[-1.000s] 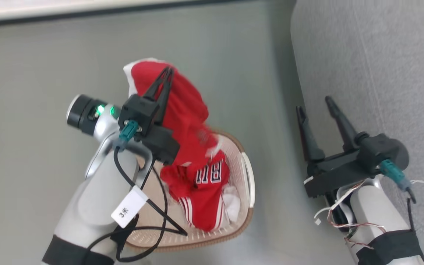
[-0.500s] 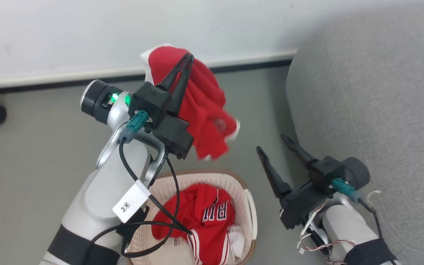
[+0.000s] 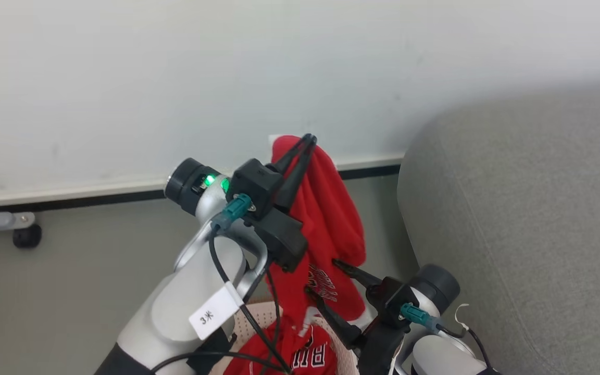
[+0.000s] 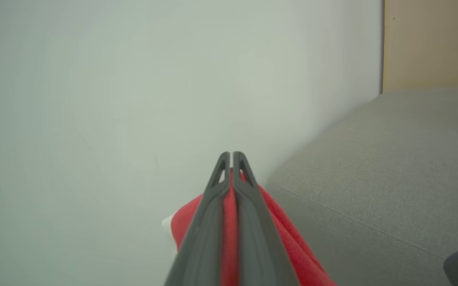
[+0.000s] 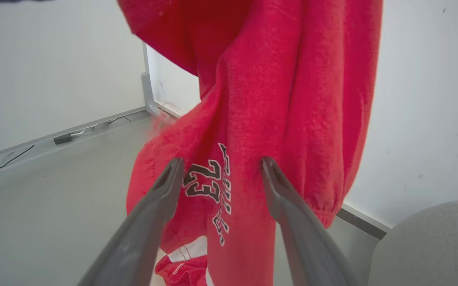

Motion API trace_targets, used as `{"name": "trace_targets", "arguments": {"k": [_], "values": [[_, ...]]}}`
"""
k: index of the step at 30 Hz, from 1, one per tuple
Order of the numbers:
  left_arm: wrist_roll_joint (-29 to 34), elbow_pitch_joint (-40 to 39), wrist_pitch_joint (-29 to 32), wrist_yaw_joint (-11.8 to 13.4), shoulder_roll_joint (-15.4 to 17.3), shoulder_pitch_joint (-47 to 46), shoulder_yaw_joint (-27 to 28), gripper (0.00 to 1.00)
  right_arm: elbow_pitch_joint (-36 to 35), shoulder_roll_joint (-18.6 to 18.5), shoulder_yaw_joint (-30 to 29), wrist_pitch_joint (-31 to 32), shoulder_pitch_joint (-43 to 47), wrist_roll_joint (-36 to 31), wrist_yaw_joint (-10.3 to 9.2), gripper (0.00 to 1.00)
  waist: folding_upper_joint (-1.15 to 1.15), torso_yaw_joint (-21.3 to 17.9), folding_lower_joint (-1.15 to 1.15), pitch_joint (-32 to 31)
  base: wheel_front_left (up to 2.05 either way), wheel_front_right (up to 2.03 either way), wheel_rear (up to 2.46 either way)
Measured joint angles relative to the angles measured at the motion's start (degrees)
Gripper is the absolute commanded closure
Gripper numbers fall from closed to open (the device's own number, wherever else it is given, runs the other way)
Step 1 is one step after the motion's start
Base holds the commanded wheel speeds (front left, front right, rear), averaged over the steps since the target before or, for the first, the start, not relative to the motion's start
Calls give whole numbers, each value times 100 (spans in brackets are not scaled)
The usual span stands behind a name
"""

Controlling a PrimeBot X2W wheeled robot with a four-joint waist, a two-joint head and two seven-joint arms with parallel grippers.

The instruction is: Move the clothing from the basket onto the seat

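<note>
My left gripper (image 3: pixel 308 138) is raised high and shut on a red garment (image 3: pixel 334 224), which hangs down from it above the basket (image 3: pixel 258 315). In the left wrist view the red cloth (image 4: pixel 288 234) is pinched between the shut fingers (image 4: pixel 213 206). My right gripper (image 3: pixel 323 276) stands open right by the hanging cloth's lower part; in its wrist view its gripper (image 5: pixel 222 161) frames the dark "23" print on the garment (image 5: pixel 253 99). A red jersey (image 3: pixel 305 357) with dark letters lies in the basket. The grey seat (image 3: pixel 519 208) fills the right side.
A pale wall with a dark baseboard (image 3: pixel 97 195) runs behind. A grey leg with a black caster (image 3: pixel 25 237) stands at the left on the grey floor. A tan panel (image 4: pixel 431 43) rises behind the seat (image 4: pixel 372 178). A cable (image 5: pixel 66 137) lies along the wall.
The head camera has tilted upward. My left gripper lifted the red garment up clear of the basket and toward the right. My right gripper moved left to the hanging cloth, still open.
</note>
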Motion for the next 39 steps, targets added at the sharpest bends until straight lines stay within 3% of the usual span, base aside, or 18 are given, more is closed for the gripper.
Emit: {"name": "trace_targets", "arguments": {"k": [17,18,19,20,21,27,34,35,36,37,39], "values": [[-450,-759,361,298,9,266,-530,100,849,12,249,0,-538,383,4,0,1,385,1,-583,0,0,0],[-463,-770,366,315,10,267,-556,100,911,21,282,0,-583,393,4,9,1,393,1,-586,0,0,0],[-494,-778,388,336,9,268,-575,100,965,33,314,0,-617,415,4,60,1,399,1,-587,0,0,0],[-547,-778,416,339,8,268,-580,100,1003,42,343,1,-637,438,4,83,1,404,1,-587,0,0,0],[-597,-772,428,349,9,270,-577,100,1032,51,366,0,-655,480,4,100,1,408,1,-585,0,0,0],[-651,-612,509,453,41,444,-390,100,1032,76,438,0,-700,703,4,100,1,383,1,-586,0,0,0],[-758,-445,525,602,328,681,-94,100,884,-99,266,1,-714,979,4,100,1,208,1,-597,0,0,0],[-772,-433,513,636,349,721,-53,51,847,-179,208,1,-716,1002,5,100,1,176,1,-598,0,0,0],[-790,-424,500,649,369,756,-21,12,815,-261,147,1,-720,1035,5,100,1,140,1,-599,0,0,0],[-792,-425,495,653,390,792,11,0,791,-341,92,0,-727,1048,5,100,1,103,1,-600,0,0,0],[-809,-432,433,691,403,862,59,0,740,-483,-23,1,-742,1067,5,100,1,21,1,-599,0,0,0]]}}
